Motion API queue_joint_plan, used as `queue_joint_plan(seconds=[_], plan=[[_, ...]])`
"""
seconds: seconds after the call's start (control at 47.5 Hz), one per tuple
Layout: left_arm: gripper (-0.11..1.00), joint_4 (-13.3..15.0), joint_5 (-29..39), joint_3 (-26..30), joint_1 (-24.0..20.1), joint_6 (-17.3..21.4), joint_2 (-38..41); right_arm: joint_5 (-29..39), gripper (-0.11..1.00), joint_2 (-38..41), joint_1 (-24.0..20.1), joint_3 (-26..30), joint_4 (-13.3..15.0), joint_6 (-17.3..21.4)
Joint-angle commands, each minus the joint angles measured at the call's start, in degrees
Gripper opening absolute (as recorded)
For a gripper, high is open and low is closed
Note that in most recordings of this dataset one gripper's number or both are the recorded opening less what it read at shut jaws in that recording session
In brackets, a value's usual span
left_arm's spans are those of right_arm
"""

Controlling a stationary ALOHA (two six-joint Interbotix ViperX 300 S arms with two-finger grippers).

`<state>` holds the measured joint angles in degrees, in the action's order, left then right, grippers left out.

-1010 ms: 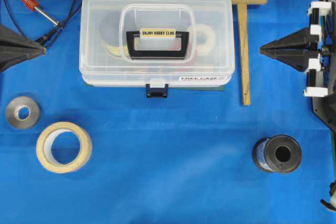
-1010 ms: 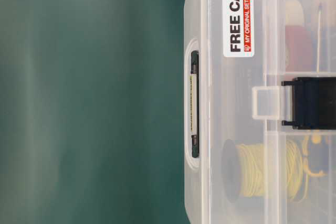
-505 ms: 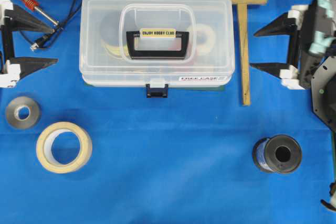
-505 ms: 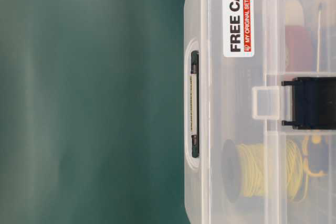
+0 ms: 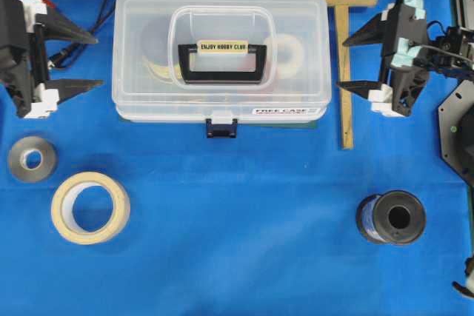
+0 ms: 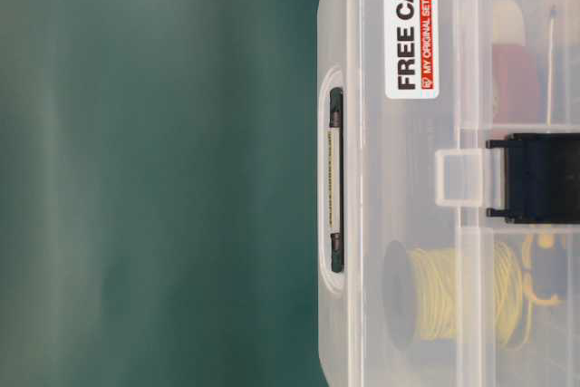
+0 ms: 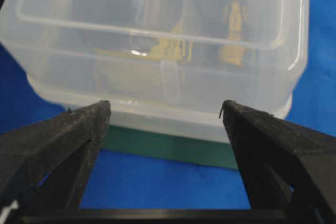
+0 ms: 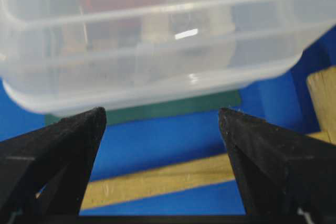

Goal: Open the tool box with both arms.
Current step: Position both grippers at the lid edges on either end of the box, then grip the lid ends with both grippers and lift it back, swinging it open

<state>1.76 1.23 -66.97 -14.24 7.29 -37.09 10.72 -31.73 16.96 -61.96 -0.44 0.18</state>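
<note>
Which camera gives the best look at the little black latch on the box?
The table-level view: the latch fills the frame edge, large and sharp. Overhead shows it small at the box's front. Neither wrist view shows it.

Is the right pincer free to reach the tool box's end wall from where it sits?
Probably yes. The right pincer is open and faces the tool box, but the wooden mallet handle lies on the mat between them, so it would have to pass over that.
</note>
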Motion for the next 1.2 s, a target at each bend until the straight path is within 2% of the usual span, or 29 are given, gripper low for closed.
queue_joint_plan(seconds=[0.0, 0.253, 0.568, 0.779, 1.178], plan=[[0.92, 0.0, -0.97, 2.02, -0.18, 0.35, 1.93, -0.7, 0.85, 1.32, 0.18, 2.37, 0.09, -0.44], [0.92, 0.26, -0.97, 4.75, -0.18, -0.26, 7.56, -0.79, 0.85, 4.66, -0.26, 5.45, 0.09, -0.88], [0.92, 0.44, -0.97, 5.71, -0.18, -0.53, 8.53, -0.62, 0.85, 5.71, -1.49, 7.73, 0.09, -0.62], [0.91, 0.53, -0.97, 6.24, -0.18, -0.53, 7.29, -0.35, 0.85, 4.75, -1.49, 8.35, 0.0, -0.26], [0.91, 0.53, -2.29, 6.42, -0.18, -0.7, 1.41, -0.26, 0.85, -2.99, -1.05, 8.0, 0.0, 0.09]])
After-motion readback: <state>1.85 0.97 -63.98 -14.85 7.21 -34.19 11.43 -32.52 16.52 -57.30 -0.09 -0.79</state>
